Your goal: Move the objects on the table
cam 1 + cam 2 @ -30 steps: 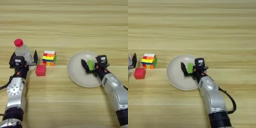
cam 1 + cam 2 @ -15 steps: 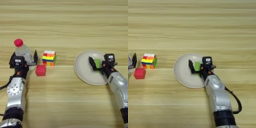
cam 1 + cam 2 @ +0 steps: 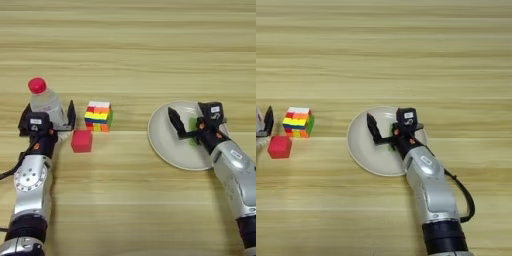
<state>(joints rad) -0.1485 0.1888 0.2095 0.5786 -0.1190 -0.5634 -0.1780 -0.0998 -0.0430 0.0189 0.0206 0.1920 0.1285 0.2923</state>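
Observation:
A clear bottle (image 3: 44,101) with a red cap stands at the left. My left gripper (image 3: 47,119) is open, with a finger on each side of the bottle's lower part. A small red cube (image 3: 81,141) lies just right of that gripper. At the right sits a cream plate (image 3: 165,142), and on it lies a green block (image 3: 192,123), partly hidden. My right gripper (image 3: 194,126) is over the plate and open. Its left finger (image 3: 175,122) stands a little apart from the block.
A multicoloured striped puzzle cube (image 3: 98,116) sits behind the red cube, between the bottle and the plate. The wood-grain table (image 3: 130,55) stretches bare across the far half and along the front between my two arms.
The plate, with the green block and my right gripper, slid to the right a second ago and then the plate and block stopped. The right gripper has since risen a little. The left arm is still.

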